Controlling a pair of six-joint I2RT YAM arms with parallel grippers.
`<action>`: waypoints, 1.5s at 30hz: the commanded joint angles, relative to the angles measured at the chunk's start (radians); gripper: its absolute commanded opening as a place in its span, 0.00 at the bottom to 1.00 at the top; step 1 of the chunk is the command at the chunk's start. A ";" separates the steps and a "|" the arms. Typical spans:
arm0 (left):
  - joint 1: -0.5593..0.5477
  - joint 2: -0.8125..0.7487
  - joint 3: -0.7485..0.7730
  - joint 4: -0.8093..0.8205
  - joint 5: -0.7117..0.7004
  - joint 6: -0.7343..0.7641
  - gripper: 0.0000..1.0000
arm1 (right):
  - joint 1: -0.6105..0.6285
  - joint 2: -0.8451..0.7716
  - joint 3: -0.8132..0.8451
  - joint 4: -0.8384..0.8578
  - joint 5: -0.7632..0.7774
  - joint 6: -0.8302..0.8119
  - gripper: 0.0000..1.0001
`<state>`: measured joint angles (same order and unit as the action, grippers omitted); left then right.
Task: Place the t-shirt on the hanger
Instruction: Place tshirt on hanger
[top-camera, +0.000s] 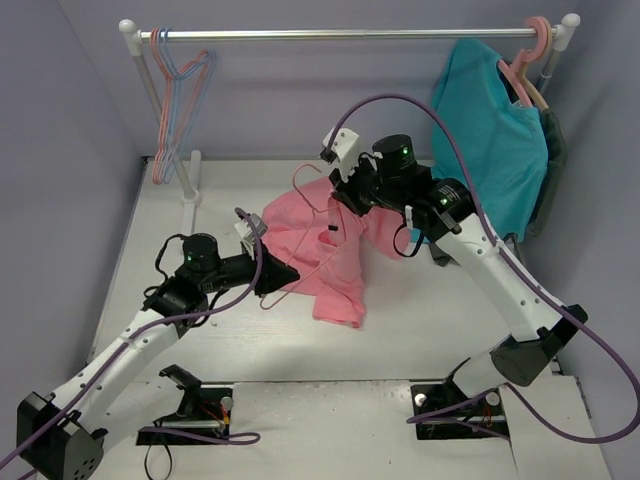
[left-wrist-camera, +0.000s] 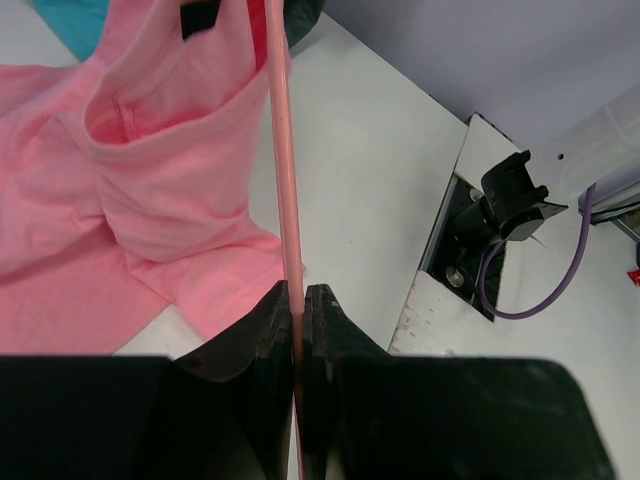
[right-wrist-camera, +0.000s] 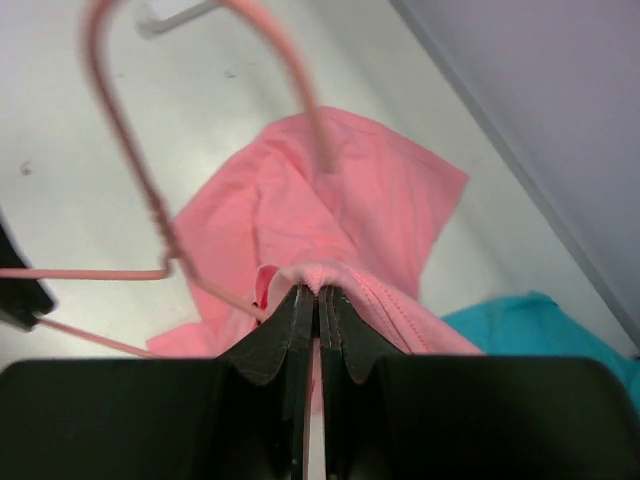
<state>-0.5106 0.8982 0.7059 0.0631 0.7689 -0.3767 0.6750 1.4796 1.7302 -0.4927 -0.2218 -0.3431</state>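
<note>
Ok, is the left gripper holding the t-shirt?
No, the left gripper is shut on the thin hanger wire, and the t-shirt lies outside its fingers.

Bright, even light from overhead, only soft shadows on the table (top-camera: 420, 330). Crisp in the left wrist view; over on the right wrist, blurred along the hanger (right-wrist-camera: 120, 130), dark and out of focus at the left gripper.
</note>
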 joint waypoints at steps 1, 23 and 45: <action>-0.003 0.018 0.076 0.168 0.023 -0.005 0.00 | 0.031 0.015 0.043 -0.010 -0.178 -0.019 0.03; -0.003 0.019 -0.017 0.360 -0.042 -0.048 0.00 | 0.041 -0.050 0.106 -0.144 -0.058 -0.026 0.62; -0.003 0.021 0.026 0.277 -0.005 -0.004 0.00 | -0.046 -0.002 0.135 -0.161 0.018 -0.278 0.67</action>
<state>-0.5106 0.9405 0.6613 0.2657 0.7227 -0.4126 0.6342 1.4536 1.8412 -0.6823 -0.1913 -0.5468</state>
